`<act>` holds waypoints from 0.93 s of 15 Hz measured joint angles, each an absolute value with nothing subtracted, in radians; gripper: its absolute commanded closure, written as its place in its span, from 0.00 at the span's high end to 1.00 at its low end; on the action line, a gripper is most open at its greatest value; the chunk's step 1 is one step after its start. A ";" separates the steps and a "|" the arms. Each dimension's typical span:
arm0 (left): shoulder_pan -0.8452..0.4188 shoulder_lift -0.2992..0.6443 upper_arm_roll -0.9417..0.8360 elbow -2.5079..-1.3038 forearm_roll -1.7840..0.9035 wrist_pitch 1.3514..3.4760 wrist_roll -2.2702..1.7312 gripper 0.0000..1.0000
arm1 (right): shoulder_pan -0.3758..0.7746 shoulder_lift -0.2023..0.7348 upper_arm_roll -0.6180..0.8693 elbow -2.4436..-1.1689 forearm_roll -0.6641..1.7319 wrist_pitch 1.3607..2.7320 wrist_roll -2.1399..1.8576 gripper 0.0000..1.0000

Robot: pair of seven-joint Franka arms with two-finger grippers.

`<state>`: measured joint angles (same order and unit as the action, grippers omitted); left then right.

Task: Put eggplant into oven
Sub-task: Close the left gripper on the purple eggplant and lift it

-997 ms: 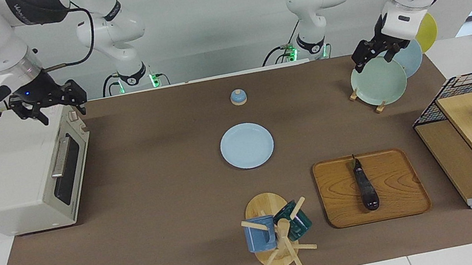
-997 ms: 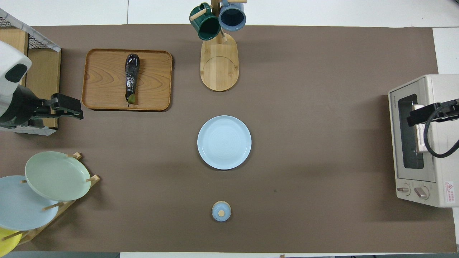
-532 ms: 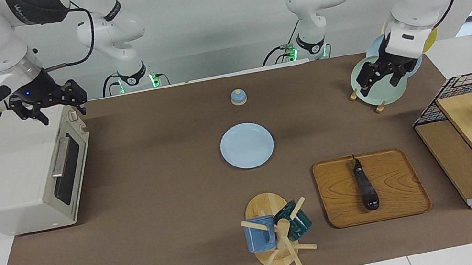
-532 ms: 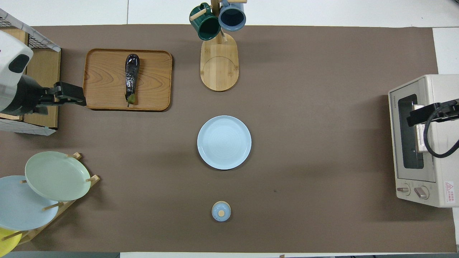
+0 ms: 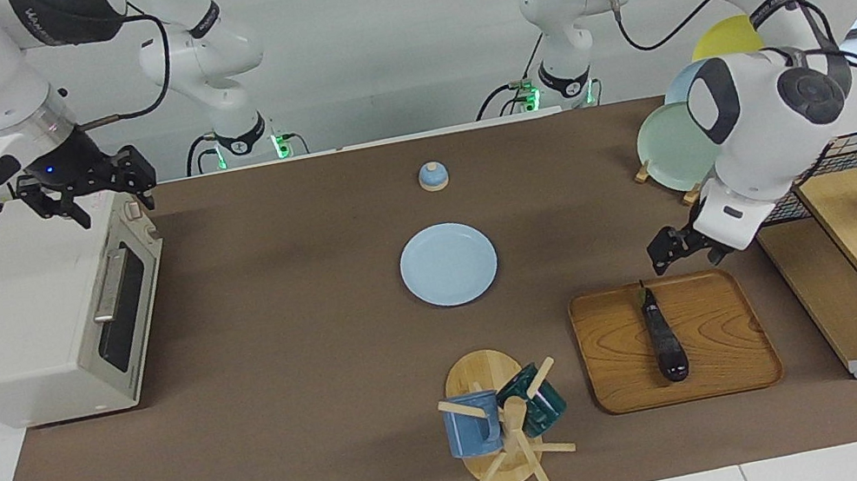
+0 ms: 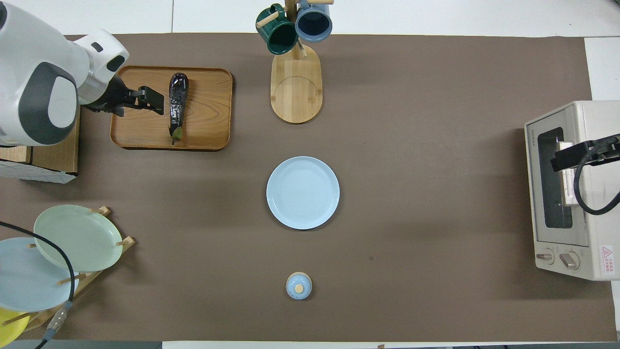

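Eggplant (image 5: 664,338) is lying in the wooden tray (image 5: 734,373), untouched. Left gripper (image 5: 670,247) is hovering over the tray's edge, jaws apart, empty. Right gripper (image 5: 86,188) is waiting over the oven (image 5: 30,328), empty, fingers unclear.

A wooden tray (image 5: 724,365) lies toward the left arm's end of the table. Beside it stands a mug tree (image 5: 507,438) with 2 mugs. A pale blue plate (image 5: 449,264) sits mid-table, a small blue lid (image 5: 433,176) nearer the robots. A plate rack (image 6: 63,252) holds 3 plates.
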<state>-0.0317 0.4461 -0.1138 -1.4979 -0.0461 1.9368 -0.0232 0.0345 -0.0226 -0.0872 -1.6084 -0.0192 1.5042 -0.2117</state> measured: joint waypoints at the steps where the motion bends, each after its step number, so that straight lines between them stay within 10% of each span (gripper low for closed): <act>1: -0.032 0.491 -0.115 -1.467 -0.046 1.949 -0.006 1.00 | 0.034 -0.023 -0.088 -1.613 -0.019 1.510 -0.232 0.00; 14: -0.057 0.633 -0.130 -1.501 0.034 2.195 0.059 0.91 | -0.003 -0.045 -0.101 -1.781 -0.023 1.717 -0.162 0.00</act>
